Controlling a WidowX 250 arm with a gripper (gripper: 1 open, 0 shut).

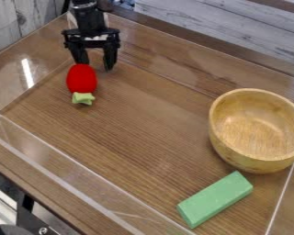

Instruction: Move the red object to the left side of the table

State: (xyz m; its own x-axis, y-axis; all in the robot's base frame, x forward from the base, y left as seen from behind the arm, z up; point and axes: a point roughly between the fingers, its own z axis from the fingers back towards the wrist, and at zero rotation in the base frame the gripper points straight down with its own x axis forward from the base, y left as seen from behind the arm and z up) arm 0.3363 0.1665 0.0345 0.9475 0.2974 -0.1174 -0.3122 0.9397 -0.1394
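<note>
The red object (81,80) is a small strawberry-like toy lying on the brown wood-grain table (150,119) at the upper left, its pale green stem end pointing toward the near edge. My black gripper (92,61) hangs just behind it and slightly to the right, pointing down, fingers spread open and empty. The left fingertip reaches the toy's back end; the right one stands clear.
A wooden bowl (256,128) stands at the right. A flat green block (216,198) lies near the front right corner. Low clear acrylic walls (63,151) border the table.
</note>
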